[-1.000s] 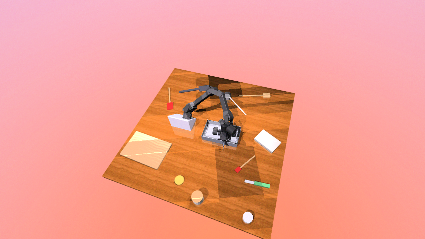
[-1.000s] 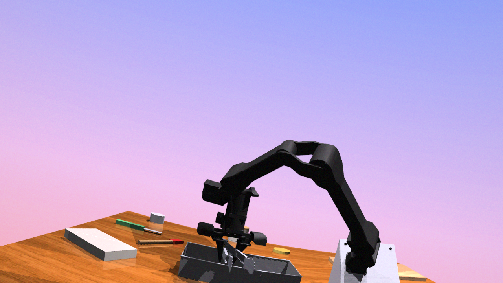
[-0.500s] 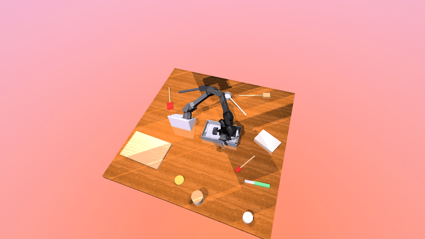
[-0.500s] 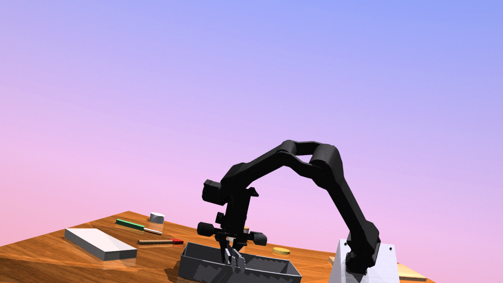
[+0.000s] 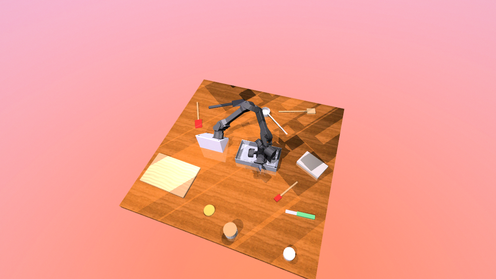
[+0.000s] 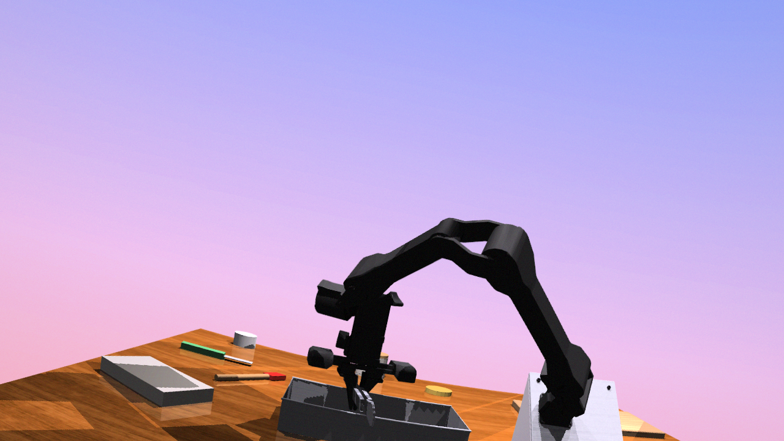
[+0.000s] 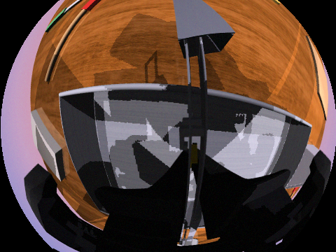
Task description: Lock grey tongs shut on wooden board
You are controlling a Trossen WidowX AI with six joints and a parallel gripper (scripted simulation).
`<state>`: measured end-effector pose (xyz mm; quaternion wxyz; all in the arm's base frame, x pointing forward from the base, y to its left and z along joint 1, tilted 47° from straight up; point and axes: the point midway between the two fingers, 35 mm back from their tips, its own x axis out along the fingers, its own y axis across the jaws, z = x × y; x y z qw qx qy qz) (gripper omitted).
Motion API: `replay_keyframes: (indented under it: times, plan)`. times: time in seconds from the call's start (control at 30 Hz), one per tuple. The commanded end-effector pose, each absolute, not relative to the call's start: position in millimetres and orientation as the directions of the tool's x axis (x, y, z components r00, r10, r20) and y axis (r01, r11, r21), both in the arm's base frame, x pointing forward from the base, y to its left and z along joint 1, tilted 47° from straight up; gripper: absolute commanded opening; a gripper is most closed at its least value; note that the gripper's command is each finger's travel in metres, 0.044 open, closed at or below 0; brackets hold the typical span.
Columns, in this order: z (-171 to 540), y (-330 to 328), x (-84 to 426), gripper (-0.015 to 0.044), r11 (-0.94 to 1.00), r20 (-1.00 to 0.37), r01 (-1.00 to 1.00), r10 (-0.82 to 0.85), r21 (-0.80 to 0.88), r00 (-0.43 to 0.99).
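Observation:
The grey tongs (image 5: 260, 167) (image 6: 370, 412) (image 7: 204, 19) lie level across the roasting tin (image 5: 242, 162) (image 6: 307, 421) (image 7: 74, 136). Their wedge-shaped hinge end sticks out past one long rim. Their scalloped tips are at the opposite side. The two arms stand close together, with a narrow gap in the wrist view. My gripper (image 6: 359, 399) (image 7: 190, 153) points down over the tin and is shut on the tongs' arms, partway along them. The fingertips are hidden in the top view. The wooden board (image 5: 169, 175) (image 6: 641, 425) (image 7: 320, 82) bears nothing.
A pale block (image 5: 312, 164) (image 6: 158, 378) stands beyond the tin's far end from my base (image 5: 211, 142). A red-headed spatula (image 5: 277, 197), a green-handled knife (image 5: 305, 215), a yellow disc (image 5: 209, 209) and a tan-topped jar (image 5: 229, 229) are on the table. A ladle (image 5: 266, 111) lies behind the tin.

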<state>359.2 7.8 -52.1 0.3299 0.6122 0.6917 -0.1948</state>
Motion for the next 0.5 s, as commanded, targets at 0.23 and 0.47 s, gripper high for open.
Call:
replay_keyframes:
  times: [0.23, 0.47]
  plan:
    - [8, -57, 364, -0.0150, 0.173, -0.695, 0.977, 0.718, 0.129, -0.035]
    - [15, -64, 363, -0.0150, 0.173, -0.694, 0.977, 0.719, 0.128, -0.036]
